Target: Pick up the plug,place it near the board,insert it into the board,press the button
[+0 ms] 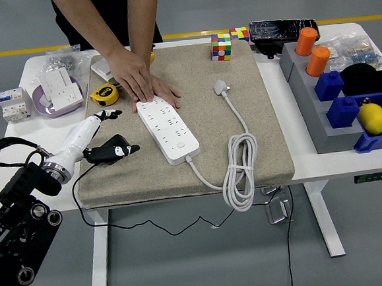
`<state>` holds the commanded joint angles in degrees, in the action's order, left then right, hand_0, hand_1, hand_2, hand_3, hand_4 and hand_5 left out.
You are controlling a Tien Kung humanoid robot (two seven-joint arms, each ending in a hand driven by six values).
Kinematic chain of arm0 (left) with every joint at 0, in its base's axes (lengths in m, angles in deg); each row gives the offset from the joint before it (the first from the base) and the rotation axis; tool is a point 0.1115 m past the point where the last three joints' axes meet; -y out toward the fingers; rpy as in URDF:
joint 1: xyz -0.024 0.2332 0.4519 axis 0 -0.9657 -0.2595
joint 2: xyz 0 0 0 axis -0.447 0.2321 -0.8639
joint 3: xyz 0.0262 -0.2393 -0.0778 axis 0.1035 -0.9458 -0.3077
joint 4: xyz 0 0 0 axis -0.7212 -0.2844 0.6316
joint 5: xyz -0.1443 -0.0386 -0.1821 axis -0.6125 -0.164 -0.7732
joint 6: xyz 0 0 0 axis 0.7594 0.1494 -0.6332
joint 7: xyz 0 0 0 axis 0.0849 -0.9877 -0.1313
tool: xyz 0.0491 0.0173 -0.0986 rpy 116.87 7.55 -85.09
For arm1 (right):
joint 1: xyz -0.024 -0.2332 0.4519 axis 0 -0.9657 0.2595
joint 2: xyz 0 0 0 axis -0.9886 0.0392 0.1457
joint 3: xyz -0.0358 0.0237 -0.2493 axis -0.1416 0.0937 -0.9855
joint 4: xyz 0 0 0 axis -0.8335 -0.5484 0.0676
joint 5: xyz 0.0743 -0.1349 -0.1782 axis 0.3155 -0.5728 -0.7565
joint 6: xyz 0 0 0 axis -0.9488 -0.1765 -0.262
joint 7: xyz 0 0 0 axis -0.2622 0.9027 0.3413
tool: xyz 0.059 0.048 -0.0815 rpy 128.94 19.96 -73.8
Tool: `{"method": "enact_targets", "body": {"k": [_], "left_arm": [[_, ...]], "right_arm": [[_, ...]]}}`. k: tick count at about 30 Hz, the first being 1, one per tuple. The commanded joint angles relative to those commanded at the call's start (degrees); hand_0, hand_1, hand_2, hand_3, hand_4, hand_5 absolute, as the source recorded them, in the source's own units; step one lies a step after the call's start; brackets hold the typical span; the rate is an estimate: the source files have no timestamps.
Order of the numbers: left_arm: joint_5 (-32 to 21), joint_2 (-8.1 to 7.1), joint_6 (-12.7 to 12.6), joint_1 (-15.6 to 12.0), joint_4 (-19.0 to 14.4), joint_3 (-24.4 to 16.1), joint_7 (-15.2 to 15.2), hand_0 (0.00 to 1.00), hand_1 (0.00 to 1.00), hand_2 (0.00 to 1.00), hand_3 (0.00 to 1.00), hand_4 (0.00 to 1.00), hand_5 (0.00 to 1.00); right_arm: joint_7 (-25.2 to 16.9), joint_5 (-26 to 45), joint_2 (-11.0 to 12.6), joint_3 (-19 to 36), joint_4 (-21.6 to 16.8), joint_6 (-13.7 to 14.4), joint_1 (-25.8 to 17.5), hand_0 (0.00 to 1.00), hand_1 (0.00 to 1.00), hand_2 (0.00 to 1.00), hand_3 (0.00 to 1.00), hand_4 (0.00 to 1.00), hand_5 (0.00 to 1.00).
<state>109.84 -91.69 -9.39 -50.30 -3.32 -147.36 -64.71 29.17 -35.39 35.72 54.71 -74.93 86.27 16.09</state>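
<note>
Left hand (105, 140) reaches in over the beige mat (270, 143), its fingers spread and empty, lying directly above the black plug (112, 151), which sits on the mat's left part with its thin black cord (84, 214) trailing off the near edge. Whether a finger touches the plug cannot be told. The right hand is out of sight.

By my reading the first step, the pick-up, is in hand and not yet done. Next the fingers would need to close round the plug's body, then carry it right to the white board (167, 128), which lies just beside it, slanted across the mat. A person's hand (140, 81) presses flat on the board's far end, steadying it.

Containers: a purple bowl (46, 109) at the desk's (312, 166) left holds white plug-like parts. On the right, a grey rack (307, 107) carries two orange cylinders (311, 50) and blue blocks (336, 98); a blue tray (376, 140) holds a lemon (373, 118).
</note>
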Motion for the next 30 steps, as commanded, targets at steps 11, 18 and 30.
{"method": "enact_targets", "body": {"k": [11,18,30], "left_arm": [[2.5,0.43,-4.9,2.3,7.9,2.4,-1.9,0.855,0.9,0.87,0.885,0.998,0.494],[3.8,0.81,-7.2,3.8,11.6,3.1,-2.6,0.836,0.873,0.856,0.883,0.998,0.492],[6.8,0.96,-9.6,4.8,15.2,4.1,-3.2,0.784,0.821,0.792,0.818,0.998,0.423]], "right_arm": [[0.0,0.2,0.1,-0.2,0.0,0.0,0.0,0.937,0.84,0.781,0.795,0.998,0.998],[-0.1,0.2,0.1,0.0,0.0,0.0,0.3,0.937,0.84,0.781,0.795,0.998,0.998],[-0.1,0.3,0.1,0.0,0.0,0.0,0.5,0.937,0.84,0.781,0.795,0.998,0.998]]}}
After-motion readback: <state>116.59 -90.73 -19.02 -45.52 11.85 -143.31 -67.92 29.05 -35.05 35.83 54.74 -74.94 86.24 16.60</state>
